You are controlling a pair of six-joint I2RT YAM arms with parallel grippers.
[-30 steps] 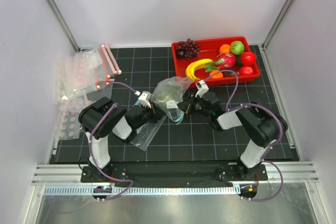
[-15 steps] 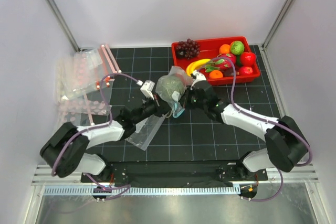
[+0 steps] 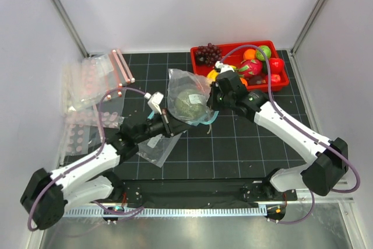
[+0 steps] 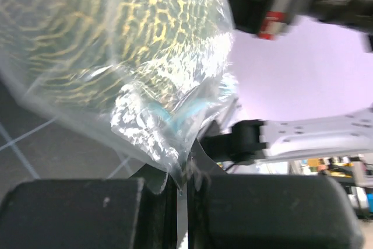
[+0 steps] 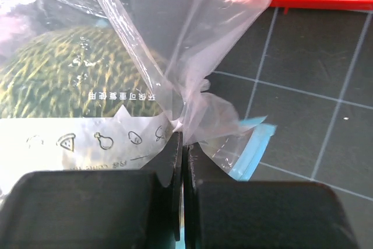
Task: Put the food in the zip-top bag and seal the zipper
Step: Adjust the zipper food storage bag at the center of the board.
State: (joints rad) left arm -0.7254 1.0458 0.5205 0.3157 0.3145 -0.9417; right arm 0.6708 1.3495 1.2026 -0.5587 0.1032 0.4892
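The clear zip-top bag (image 3: 185,93) hangs between my two grippers with the dull green melon (image 3: 187,104) inside it. My left gripper (image 3: 169,123) is shut on the bag's lower left edge. My right gripper (image 3: 211,105) is shut on the bag's right edge. The teal-blue zipper (image 5: 254,151) is crumpled beside the right fingers and shows faintly in the left wrist view (image 4: 178,114). The melon fills the upper left of the left wrist view (image 4: 105,21) and the left part of the right wrist view (image 5: 64,80). The yellow banana (image 3: 212,76) lies in the red tray, partly hidden by my right arm. The small red fruit (image 3: 275,65) is in the tray too.
The red tray (image 3: 233,46) at the back right also holds dark grapes (image 3: 207,54), a pink dragon fruit (image 3: 249,68), a green fruit (image 3: 263,53) and an orange one (image 3: 249,55). Clear bags with pink-red strips (image 3: 96,83) are piled at the left. Another clear bag (image 3: 154,147) lies by my left arm.
Both arms have lifted the bag with the melon up. The bag now hangs opened out between the grippers.
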